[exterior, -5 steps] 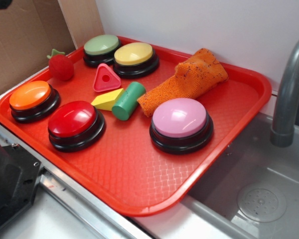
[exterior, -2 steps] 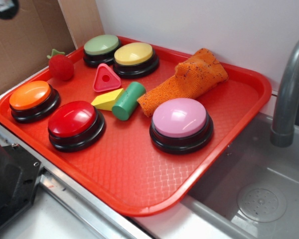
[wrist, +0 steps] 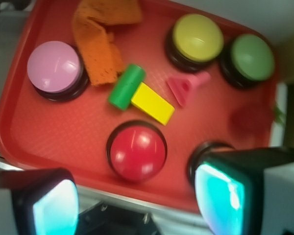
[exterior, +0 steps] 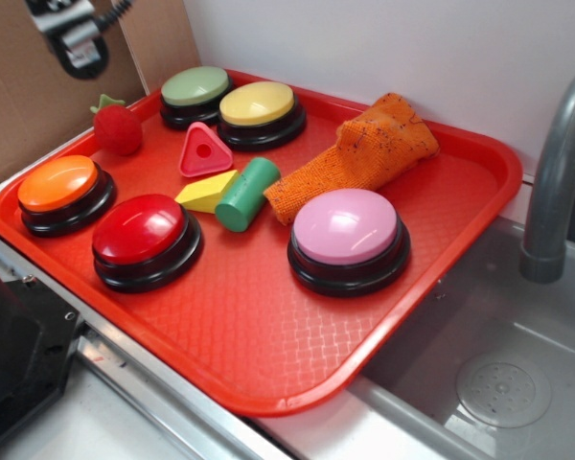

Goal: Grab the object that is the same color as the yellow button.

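Yellow wedge block [exterior: 207, 192] is lying mid-tray, touching the green cylinder [exterior: 246, 194] on its right, with the pink triangle [exterior: 204, 151] just beyond and the yellow button [exterior: 259, 110] farther back. Gripper [wrist: 137, 198] is hovering released, its jaws gaping, above the red tray [exterior: 268, 345] beside a sink [exterior: 498, 383].

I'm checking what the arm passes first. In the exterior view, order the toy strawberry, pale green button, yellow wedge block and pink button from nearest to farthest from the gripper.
From the gripper, at the top left above the tray's far-left corner:
1. Toy strawberry, just below it.
2. Pale green button, at the far edge, to its right; close to the strawberry's rank.
3. Yellow wedge block, mid-tray.
4. Pink button, on the right side.
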